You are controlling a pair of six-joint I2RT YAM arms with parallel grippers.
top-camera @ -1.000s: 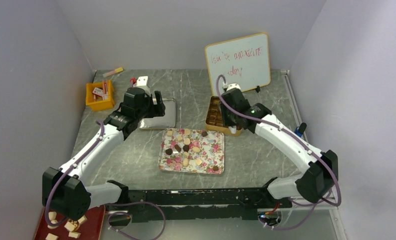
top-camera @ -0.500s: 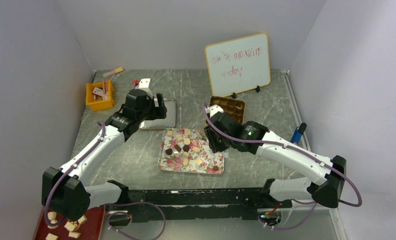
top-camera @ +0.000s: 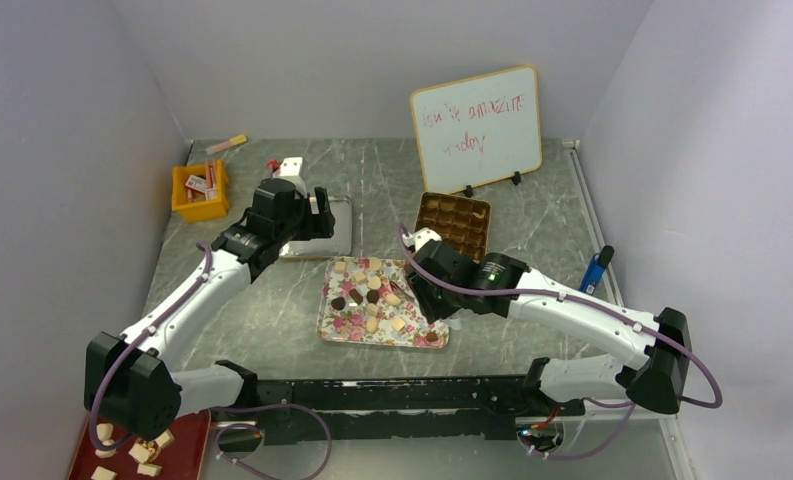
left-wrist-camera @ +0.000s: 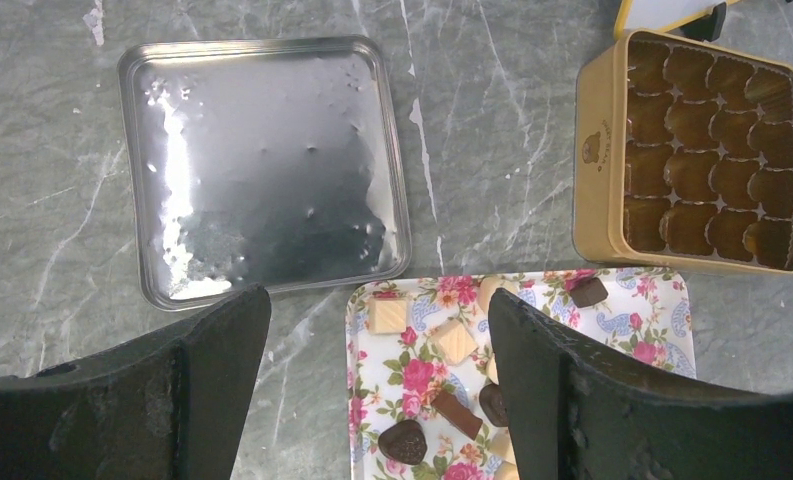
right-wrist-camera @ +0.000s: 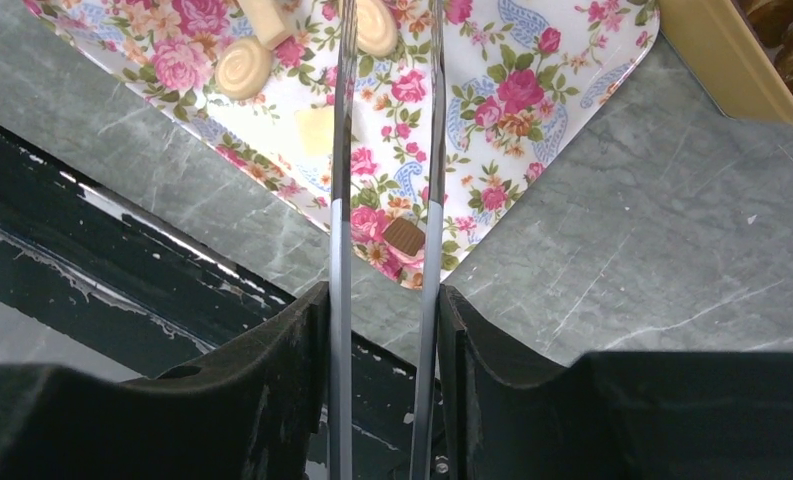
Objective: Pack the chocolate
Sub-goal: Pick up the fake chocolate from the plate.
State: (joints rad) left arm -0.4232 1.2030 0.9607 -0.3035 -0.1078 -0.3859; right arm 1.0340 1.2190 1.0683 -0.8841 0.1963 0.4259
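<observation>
- Many chocolates [top-camera: 372, 296], dark, tan and cream, lay scattered loose on the floral tray [top-camera: 382, 343] in the middle of the table; none showed in the gold box [top-camera: 455, 225], whose moulded cups looked empty.
- That box sat just beyond the tray's far right corner, very near it, so I judged the carry would be short and would run away from the arm bases.
- Closed around a pair of metal tongs [right-wrist-camera: 342, 150] was the right gripper [right-wrist-camera: 384, 300], its fingers pressing the two blades from either side; the blades themselves stood apart with a gap between them.
- From the tray's near right corner the tongs' long axis ran inward across the tray, so the pieces lay straight ahead of and beneath the blades.
- One brown square piece [right-wrist-camera: 404, 237] showed between the blades near that corner, and a round tan piece [right-wrist-camera: 375, 25] further along them; the tips ran out of the wrist view, so whether they gripped anything could not be told.
- Spread wide and holding nothing, the left gripper [left-wrist-camera: 377, 305] hung above the silver lid, beyond the tray's far left edge.
- Of the two arms, the right was the nearer to both chocolates and box, and the one equipped to lift.
</observation>
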